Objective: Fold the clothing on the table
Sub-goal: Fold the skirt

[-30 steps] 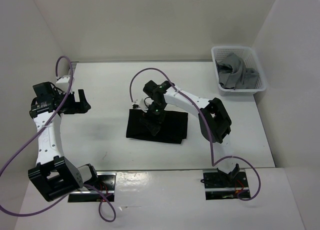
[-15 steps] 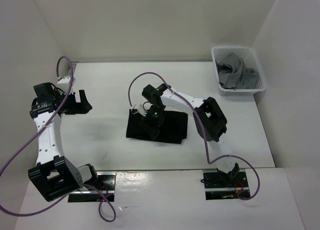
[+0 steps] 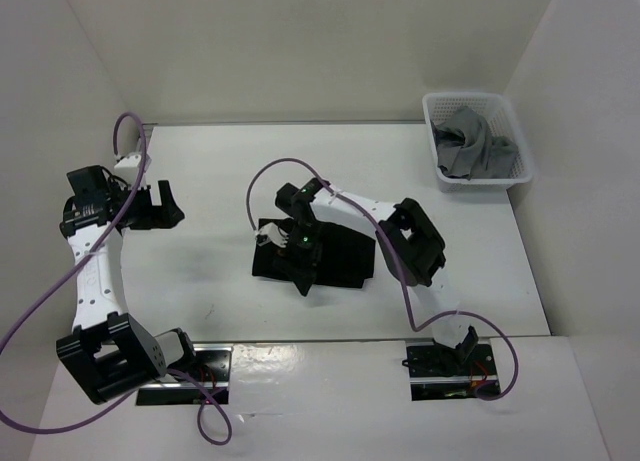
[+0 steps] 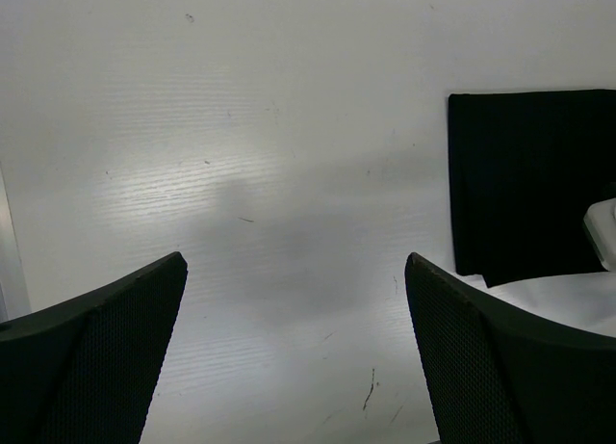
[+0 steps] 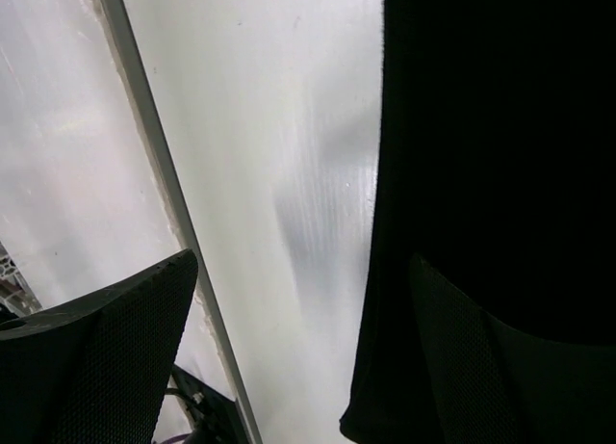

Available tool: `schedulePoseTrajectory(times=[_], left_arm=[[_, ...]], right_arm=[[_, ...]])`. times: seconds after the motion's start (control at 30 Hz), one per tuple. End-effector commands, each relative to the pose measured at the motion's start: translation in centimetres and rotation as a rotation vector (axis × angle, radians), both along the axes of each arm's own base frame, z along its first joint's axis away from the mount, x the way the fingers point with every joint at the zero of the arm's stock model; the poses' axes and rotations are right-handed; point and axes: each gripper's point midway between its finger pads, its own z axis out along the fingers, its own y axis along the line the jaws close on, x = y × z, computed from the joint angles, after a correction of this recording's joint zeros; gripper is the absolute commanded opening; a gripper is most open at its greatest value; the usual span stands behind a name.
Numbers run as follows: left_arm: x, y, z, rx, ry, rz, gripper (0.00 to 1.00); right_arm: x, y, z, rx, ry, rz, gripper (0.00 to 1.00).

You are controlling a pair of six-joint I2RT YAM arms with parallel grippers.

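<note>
A grey garment (image 3: 468, 153) is contained in the basket (image 3: 478, 180). The left gripper (image 3: 169, 203) and right gripper (image 3: 297, 274) are spread apart, the latter over the clothing (image 3: 346, 259).

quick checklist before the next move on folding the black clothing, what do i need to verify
1. Right gripper open, straddling the clothing edge: ok.
2. Its fingers touching the fabric: cannot tell.
3. Left gripper open over bare table, apart from the clothing: ok.
4. Clothing lying flat, rectangular: ok.
5. Grey garment inside the basket, away from the arms: ok.
</note>
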Motion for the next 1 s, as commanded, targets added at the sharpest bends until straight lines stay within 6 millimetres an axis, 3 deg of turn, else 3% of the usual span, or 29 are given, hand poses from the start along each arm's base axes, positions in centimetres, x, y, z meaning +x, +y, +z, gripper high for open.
schedulePoseTrajectory(times=[0.0,0.33,0.57,0.73,0.9,0.97], left_arm=[[0.0,-0.1,0.6,0.016,-0.042,-0.024,1.00],[-1.1,-0.8,3.6,0.103,-0.236,-0.013,1.00],[-1.4,-0.9,3.8,0.108,-0.246,-0.013,1.00],[-1.6,-1.2,3.9,0.114,-0.246,-0.044,1.00],[-2.0,-1.7,3.7,0.105,-0.232,-0.068,1.00],[-1.8,-1.7,3.3,0.098,-0.221,-0.081,1.00]], right_arm=[[-1.9,0.1,0.2,0.000,0.051,0.051,0.94],[-5.7,0.8,-1.9,-0.048,0.101,0.145,0.95],[-6.1,1.0,-1.7,-0.056,0.120,0.162,0.96],[-5.5,1.2,0.6,-0.035,0.078,0.182,0.96],[-3.5,0.6,4.5,-0.016,-0.106,0.158,0.96],[-3.0,0.0,5.2,-0.028,-0.157,0.140,0.96]])
